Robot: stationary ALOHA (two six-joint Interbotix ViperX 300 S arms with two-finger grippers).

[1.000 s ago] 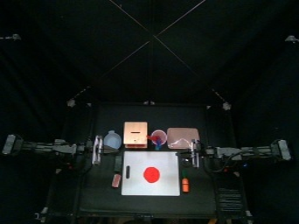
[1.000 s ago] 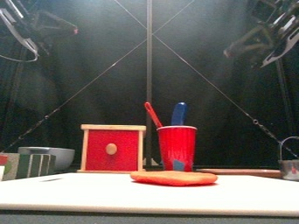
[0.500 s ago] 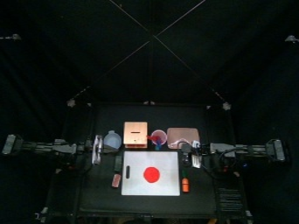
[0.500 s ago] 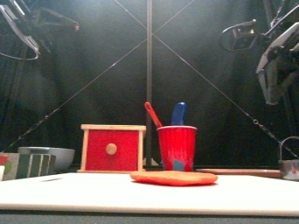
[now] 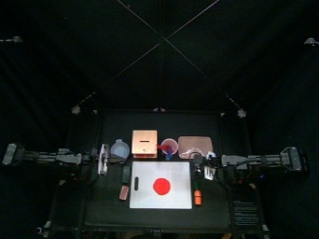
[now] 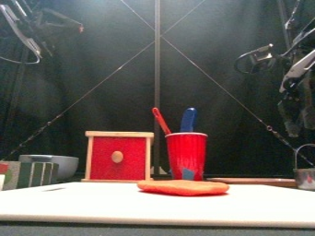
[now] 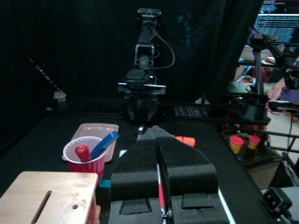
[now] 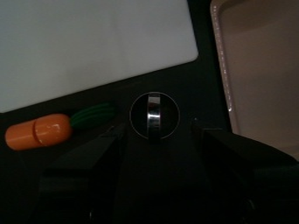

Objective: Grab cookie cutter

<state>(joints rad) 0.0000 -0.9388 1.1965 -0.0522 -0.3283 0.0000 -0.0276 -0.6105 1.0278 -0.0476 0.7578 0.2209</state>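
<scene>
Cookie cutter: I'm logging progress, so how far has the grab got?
Done: the right end effector is open and lined up over the cookie cutter, a metal ring on the black table beside the white board and toy carrot. In hand: nothing; the jaws straddle the ring without touching it. Left: descend, close, lift. The left end effector rests shut.
</scene>
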